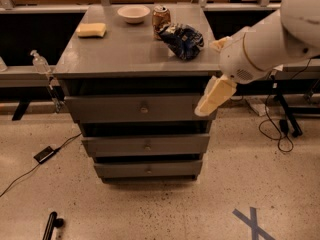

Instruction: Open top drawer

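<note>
The top drawer is the widest of three grey drawers under a grey cabinet top, with a small round brass knob at its centre. Its front sits level with the cabinet frame. My gripper hangs from the white arm at the right, its cream fingers pointing down-left in front of the drawer's right end. It is about a third of the drawer's width to the right of the knob and holds nothing that I can see.
Two narrower grey drawers sit below. On the cabinet top lie a yellow sponge, a white bowl, a can and a dark chip bag. Cables trail on the floor at right.
</note>
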`<state>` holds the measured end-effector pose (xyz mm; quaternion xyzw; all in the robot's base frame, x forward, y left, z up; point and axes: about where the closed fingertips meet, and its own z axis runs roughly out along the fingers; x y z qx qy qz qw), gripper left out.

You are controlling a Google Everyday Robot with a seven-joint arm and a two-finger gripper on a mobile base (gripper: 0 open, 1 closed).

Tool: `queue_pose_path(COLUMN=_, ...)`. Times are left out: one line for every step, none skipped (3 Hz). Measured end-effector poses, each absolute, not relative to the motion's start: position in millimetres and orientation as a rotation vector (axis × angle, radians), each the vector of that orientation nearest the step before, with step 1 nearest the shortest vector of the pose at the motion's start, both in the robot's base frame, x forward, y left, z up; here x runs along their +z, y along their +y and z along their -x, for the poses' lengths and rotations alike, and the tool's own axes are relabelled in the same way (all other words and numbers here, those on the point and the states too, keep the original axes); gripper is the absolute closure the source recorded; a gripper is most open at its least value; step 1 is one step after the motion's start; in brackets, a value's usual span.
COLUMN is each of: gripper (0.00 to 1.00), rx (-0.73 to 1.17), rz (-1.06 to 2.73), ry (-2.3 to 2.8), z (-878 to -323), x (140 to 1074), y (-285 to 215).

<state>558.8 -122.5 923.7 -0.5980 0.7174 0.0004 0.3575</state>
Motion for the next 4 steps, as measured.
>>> queue_pose_path(gripper=0.00, rx=0.025, rz=1.502, ry=1.783, z=-556, x=866, y=-108)
queue_pose_path(gripper=0.00, rx=0.025, rz=1.494, ry=1.757, z=-556, x=834, y=-100)
queue_pose_path(gripper=0.00, rx=-0.001, rz=1.490, ry=1.760, z=-554, x=806, y=-98)
queue_pose_path(gripper=0.00, rx=-0.003, rz=1.530, ry=1.769, z=-552, x=791, y=-93)
